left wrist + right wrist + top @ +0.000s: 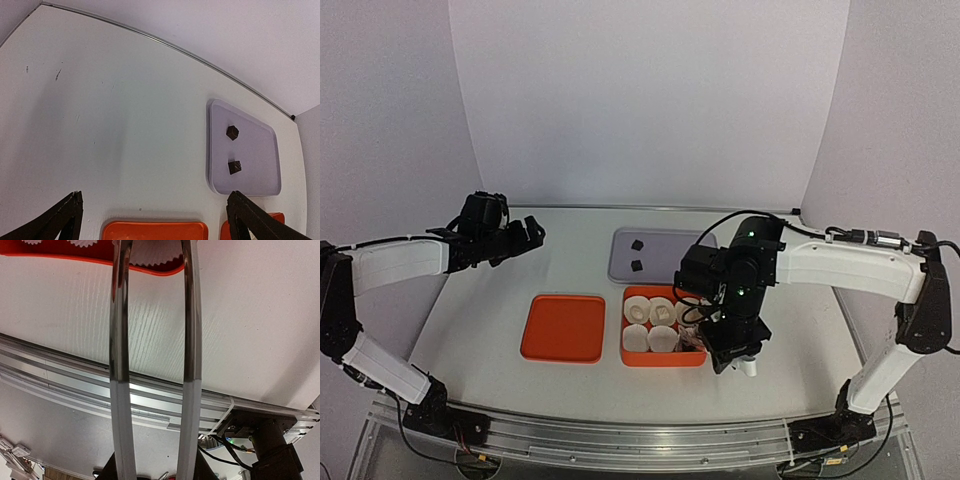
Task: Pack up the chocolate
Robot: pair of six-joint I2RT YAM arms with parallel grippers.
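Observation:
Two dark brown chocolate lumps [637, 243] [636, 264] lie on the lavender tray [620, 262]; the left wrist view shows the same chocolate lumps [232, 132] [235, 167] on that tray [260, 175]. An orange box [665, 359] holds white paper cups [638, 306]. My right gripper [732, 350] [156, 469] hangs at the box's right front corner, shut on metal tongs [119, 340]. Their two arms stand apart and reach over a paper cup [150, 252] in the box [75, 259], with nothing visible between them. My left gripper [525, 235] [155, 220] is open, high over the table's left.
A flat orange lid [563, 327] [155, 231] lies left of the box. The aluminium rail [640, 440] runs along the near table edge under my right wrist. White backdrop walls close the back and sides.

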